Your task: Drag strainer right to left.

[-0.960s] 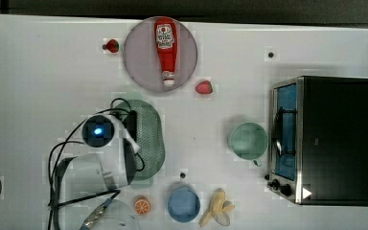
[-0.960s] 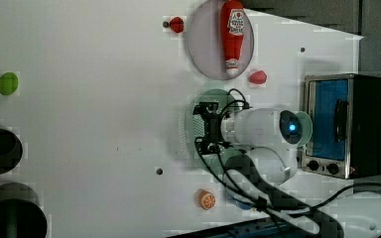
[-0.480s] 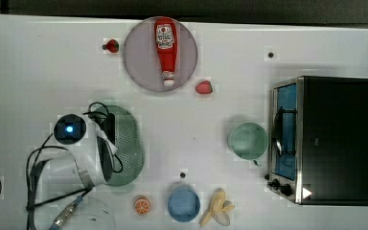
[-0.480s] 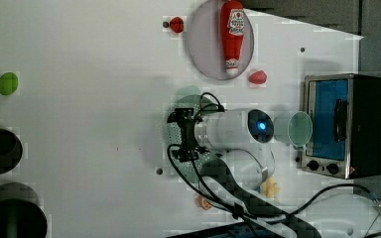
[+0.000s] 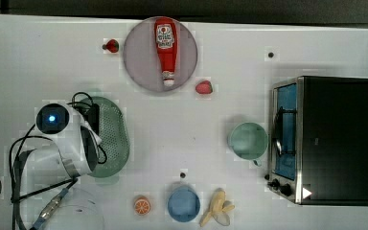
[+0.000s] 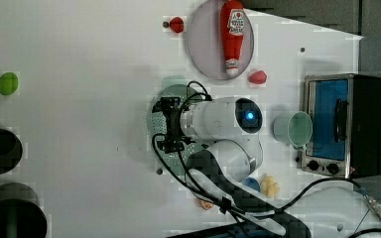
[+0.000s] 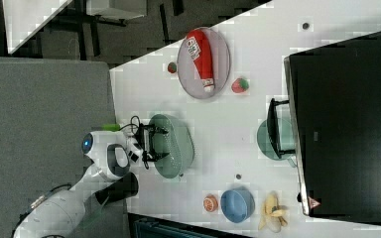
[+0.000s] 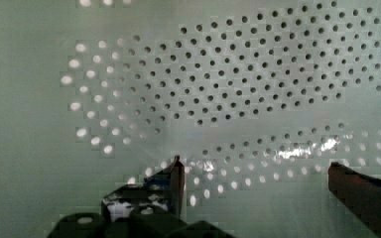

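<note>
The strainer [image 5: 113, 140] is a pale green oval colander dotted with small holes, lying on the white table at the top view's left of centre. My gripper [image 5: 94, 122] reaches down into its bowl, at the side nearer the top view's left. In the wrist view the perforated wall of the strainer [image 8: 238, 89] lies close ahead, and my gripper [image 8: 258, 186] stands open with both dark fingertips [image 8: 174, 181] wide apart and nothing between them. The right view has the gripper [image 7: 154, 144] over the strainer [image 7: 179, 141]. In the left view the arm covers much of the strainer [image 6: 176, 93].
A ketchup bottle [image 5: 166, 48] lies on a grey plate [image 5: 139, 57], with strawberries [image 5: 203, 87] nearby. A mint cup [image 5: 247, 140] stands beside the toaster oven [image 5: 323, 139]. A blue bowl [image 5: 183, 203], banana [image 5: 218, 207] and orange half [image 5: 142, 206] line the near edge.
The arm and the strainer together have slid towards the top view's left, most of it in the first half second. The gripper has stayed open inside the bowl.
</note>
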`<state>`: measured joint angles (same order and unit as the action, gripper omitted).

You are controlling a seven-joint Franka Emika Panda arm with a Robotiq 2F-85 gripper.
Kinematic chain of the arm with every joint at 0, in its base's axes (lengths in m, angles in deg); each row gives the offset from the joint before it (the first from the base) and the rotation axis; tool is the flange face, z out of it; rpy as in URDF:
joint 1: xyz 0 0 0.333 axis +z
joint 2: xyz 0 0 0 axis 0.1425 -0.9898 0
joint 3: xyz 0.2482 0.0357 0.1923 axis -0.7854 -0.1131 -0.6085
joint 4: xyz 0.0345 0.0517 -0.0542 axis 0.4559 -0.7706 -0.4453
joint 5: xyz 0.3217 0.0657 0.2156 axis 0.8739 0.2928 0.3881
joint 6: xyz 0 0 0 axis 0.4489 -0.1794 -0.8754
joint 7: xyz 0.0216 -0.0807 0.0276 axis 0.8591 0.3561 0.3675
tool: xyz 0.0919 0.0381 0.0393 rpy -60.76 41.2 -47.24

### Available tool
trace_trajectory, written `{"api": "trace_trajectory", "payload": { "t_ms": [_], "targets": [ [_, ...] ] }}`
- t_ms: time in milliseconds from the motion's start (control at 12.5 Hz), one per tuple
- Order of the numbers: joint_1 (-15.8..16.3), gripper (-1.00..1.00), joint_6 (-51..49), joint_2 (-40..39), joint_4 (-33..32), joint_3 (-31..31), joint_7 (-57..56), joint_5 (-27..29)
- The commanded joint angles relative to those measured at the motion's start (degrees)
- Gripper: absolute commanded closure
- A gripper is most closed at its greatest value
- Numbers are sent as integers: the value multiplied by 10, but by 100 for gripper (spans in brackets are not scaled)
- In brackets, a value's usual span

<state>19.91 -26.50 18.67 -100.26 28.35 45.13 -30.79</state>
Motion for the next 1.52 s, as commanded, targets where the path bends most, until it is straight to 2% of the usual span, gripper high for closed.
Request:
{"api": "trace_trajectory", "payload": {
  "t_ms": [80, 800, 1280, 1520],
  "targets": [
    [31, -100, -1, -9, 40, 3, 63, 12],
    [77, -100, -2, -45, 92, 3, 89, 13],
    [88, -100, -11, -51, 110, 5, 91, 18],
    [88, -100, -40, -1, 96, 44, 0, -35]
  ]
}}
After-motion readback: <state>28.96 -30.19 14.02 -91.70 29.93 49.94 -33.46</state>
